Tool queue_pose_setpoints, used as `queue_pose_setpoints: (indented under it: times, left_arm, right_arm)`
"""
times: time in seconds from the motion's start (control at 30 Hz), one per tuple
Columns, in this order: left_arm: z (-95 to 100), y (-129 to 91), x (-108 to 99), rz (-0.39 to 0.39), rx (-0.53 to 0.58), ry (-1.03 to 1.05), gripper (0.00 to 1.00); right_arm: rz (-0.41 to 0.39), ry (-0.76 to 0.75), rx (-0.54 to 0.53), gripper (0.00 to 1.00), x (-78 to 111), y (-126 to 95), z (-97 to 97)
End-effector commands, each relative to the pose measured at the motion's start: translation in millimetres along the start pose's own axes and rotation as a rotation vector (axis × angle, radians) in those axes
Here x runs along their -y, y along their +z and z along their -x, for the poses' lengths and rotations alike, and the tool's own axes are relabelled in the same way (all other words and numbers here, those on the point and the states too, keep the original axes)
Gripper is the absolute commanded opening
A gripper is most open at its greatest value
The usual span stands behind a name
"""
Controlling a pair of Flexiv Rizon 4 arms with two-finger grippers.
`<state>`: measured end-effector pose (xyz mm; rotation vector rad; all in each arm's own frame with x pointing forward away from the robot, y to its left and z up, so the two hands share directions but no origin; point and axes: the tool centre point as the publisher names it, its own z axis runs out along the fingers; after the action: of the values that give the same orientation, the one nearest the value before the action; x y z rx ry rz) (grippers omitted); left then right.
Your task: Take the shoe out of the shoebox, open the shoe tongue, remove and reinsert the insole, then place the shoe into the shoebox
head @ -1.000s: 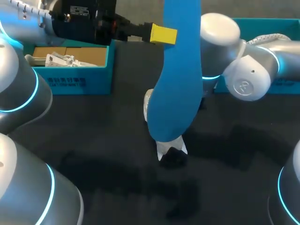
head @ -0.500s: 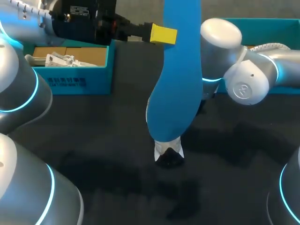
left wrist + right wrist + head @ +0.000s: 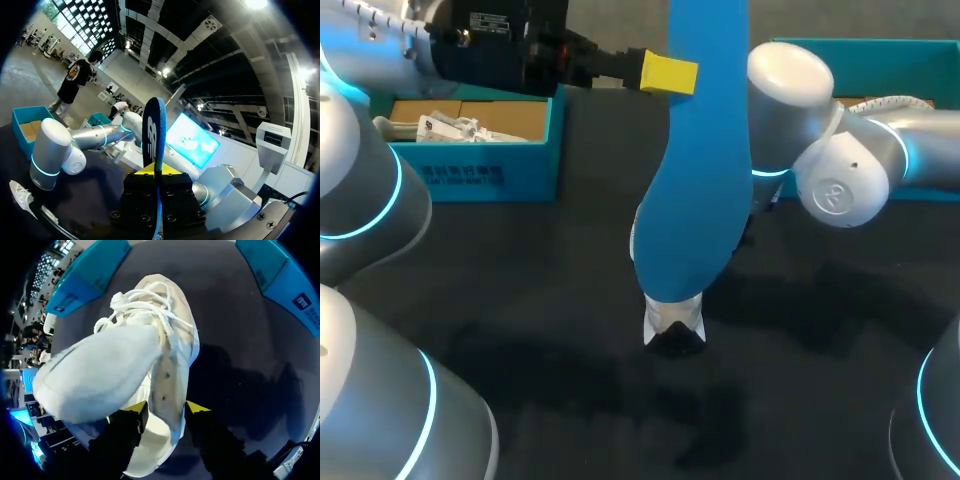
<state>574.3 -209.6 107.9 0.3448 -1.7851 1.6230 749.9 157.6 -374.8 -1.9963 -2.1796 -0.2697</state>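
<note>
Near the middle of the worktop [image 3: 520, 300], the right claw [image 3: 165, 407] is opening at a white shoe [image 3: 170, 355], its yellow tips no longer gripping it; whether the sole rests on the surface cannot be told. The left claw [image 3: 156, 172] pinches a blue insole [image 3: 695, 180] at its narrower part, raised above the shoe and hiding most of it from overhead. The likely trouble is that the insole's free broad end bends or snags the laces [image 3: 145, 305] and misses the opening, or that the shoe twists (it is no longer gripped). A teal shoebox [image 3: 535, 160] stands at the back left corner and a second teal box [image 3: 880, 55] at the back right, close to the right arm [image 3: 845, 180]. Open room lies towards the front edge.
</note>
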Motion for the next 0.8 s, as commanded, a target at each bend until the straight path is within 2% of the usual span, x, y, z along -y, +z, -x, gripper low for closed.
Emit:
queue_pose_setpoints:
  times: [0.03,0.3,0.8]
  left_arm:
    - [0.7,1,0,0.002,0.0,0.0,0.0]
    - [0.7,1,0,0.002,0.0,0.0,0.0]
    - [0.7,1,0,0.002,0.0,0.0,0.0]
  right_arm:
    - [0.032,0.006,-0.029,1.0,5.6,-12,-3.3]
    - [0.115,0.001,-0.141,1.0,5.8,-38,-4.4]
    - [0.115,0.001,-0.141,1.0,5.8,-38,-4.4]
